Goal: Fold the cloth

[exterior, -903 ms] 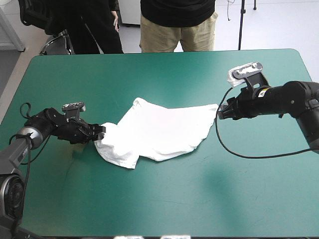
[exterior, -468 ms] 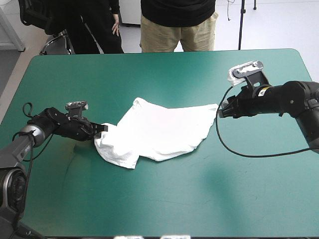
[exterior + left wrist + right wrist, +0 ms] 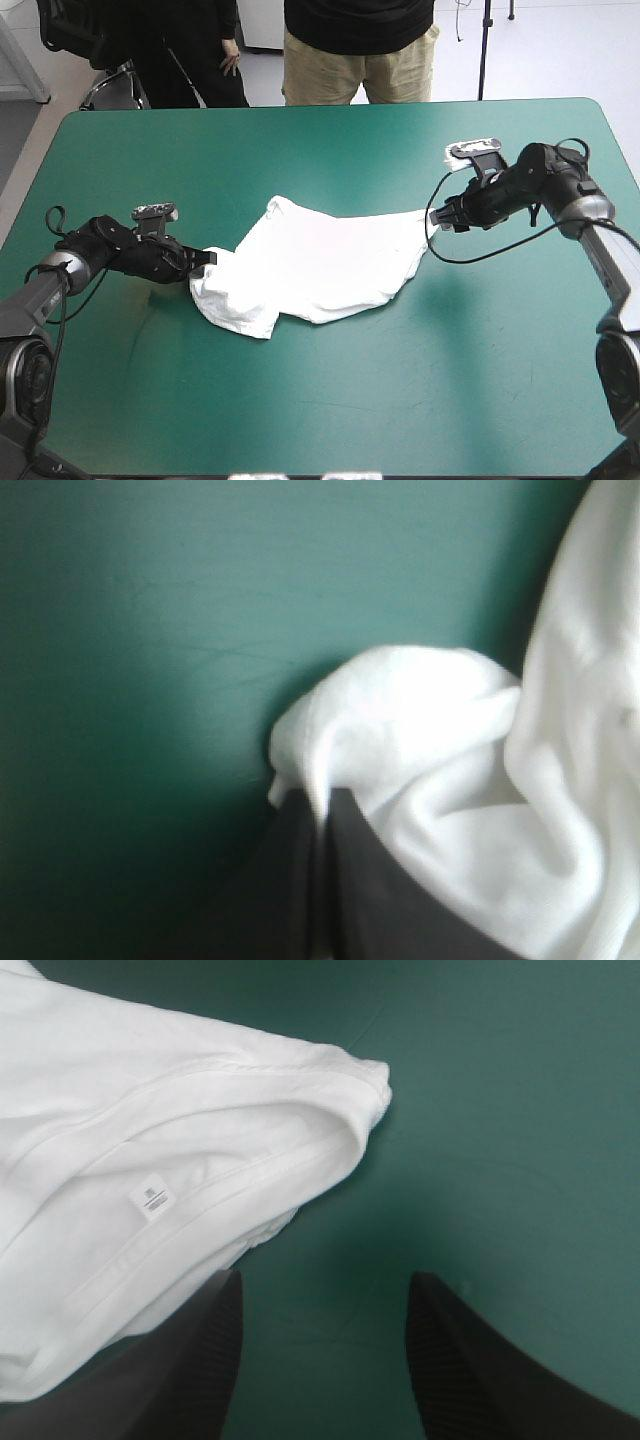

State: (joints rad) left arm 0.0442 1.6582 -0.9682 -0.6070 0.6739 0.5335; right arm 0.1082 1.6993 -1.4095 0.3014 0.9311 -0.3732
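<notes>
While the left gripper [image 3: 322, 804] has its fingers pinched together on a bunched edge of the T-shirt [image 3: 320, 262], the right gripper [image 3: 325, 1295] has fingers apart, holding nothing; one finger sits at the shirt's hem near a small label [image 3: 150, 1199], contact unclear. T-shirt lies rumpled and partly spread mid-table [image 3: 300, 150], on the teal-green cover. Left arm low, reaching in from the table's left edge; right arm stretched in from the right, tips just beside the shirt's corner.

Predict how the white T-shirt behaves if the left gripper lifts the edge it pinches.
Probably floppy: the T-shirt bunches in soft folds at the left gripper, so it should drape. Likely light, being thin fabric; the rest may drag over the teal-green cover.
</notes>
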